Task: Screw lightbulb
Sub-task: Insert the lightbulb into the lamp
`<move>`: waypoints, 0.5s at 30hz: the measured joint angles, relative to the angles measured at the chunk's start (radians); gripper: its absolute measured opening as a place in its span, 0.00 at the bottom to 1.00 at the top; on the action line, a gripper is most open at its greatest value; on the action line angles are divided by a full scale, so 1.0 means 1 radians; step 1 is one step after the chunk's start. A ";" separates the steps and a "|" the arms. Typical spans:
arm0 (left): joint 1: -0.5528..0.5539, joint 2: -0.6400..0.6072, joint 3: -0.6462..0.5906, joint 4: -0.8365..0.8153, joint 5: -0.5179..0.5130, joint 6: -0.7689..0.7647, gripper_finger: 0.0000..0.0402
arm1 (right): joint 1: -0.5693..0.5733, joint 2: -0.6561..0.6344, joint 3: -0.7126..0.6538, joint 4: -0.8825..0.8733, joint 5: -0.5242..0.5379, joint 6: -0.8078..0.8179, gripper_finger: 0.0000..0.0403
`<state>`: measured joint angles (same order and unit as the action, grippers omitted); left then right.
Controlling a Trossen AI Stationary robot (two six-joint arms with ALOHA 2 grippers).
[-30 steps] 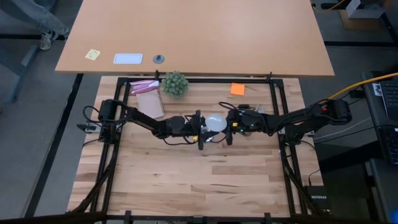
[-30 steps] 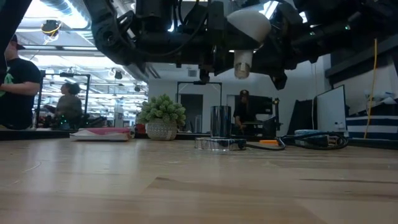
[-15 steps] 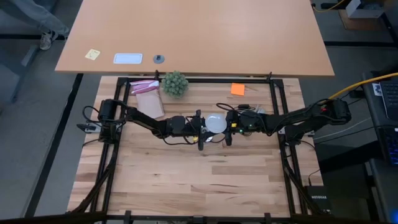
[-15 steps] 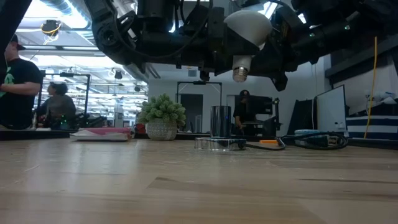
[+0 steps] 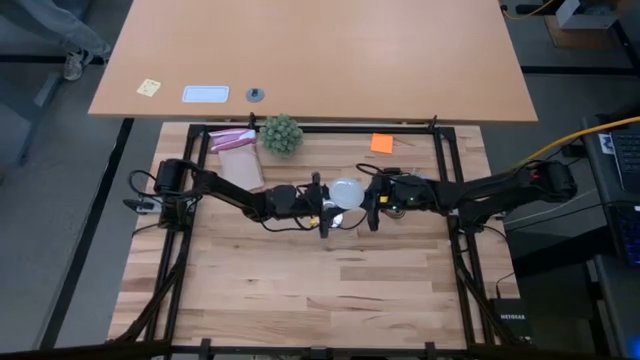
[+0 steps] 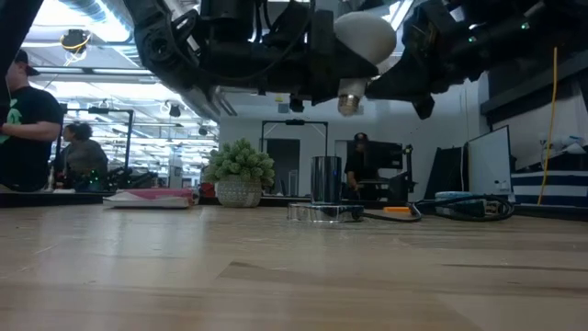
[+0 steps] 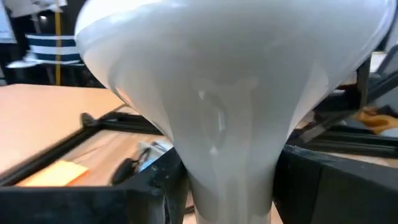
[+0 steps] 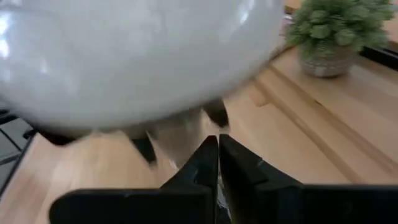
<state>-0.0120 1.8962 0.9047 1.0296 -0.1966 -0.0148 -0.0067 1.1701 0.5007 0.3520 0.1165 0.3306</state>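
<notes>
My left tool point(image 5: 325, 208) grips the lightbulb point(image 5: 346, 193) by its narrow neck, base down, high above the tabletop point(image 5: 300, 280). My right tool point(image 5: 372, 210), pinched shut and empty, sits just beside it. The socket point(image 6: 323, 211) waits below; no threading has begun, I judge.

Lightbulb point(image 5: 346, 192): small, white, frosted, round dome tapering to a narrow greyish screw base. Held up in the air above the middle of the wooden table, not touching it. Upright in the low view point(image 6: 361, 46), dome on top, screw base pointing down.
</notes>
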 joint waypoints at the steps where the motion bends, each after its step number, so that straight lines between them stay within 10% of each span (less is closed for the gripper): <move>1: 0.000 -0.017 0.000 -0.014 -0.005 0.008 0.40 | 0.000 -0.014 0.000 -0.021 0.007 0.000 0.05; 15: -0.002 -0.300 0.002 -0.619 -0.061 -0.034 0.40 | 0.000 -0.090 -0.002 -0.218 -0.004 0.029 0.05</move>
<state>-0.0135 1.5966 0.9062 0.4104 -0.2577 -0.0486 -0.0067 1.0805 0.4984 0.1339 0.1127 0.3594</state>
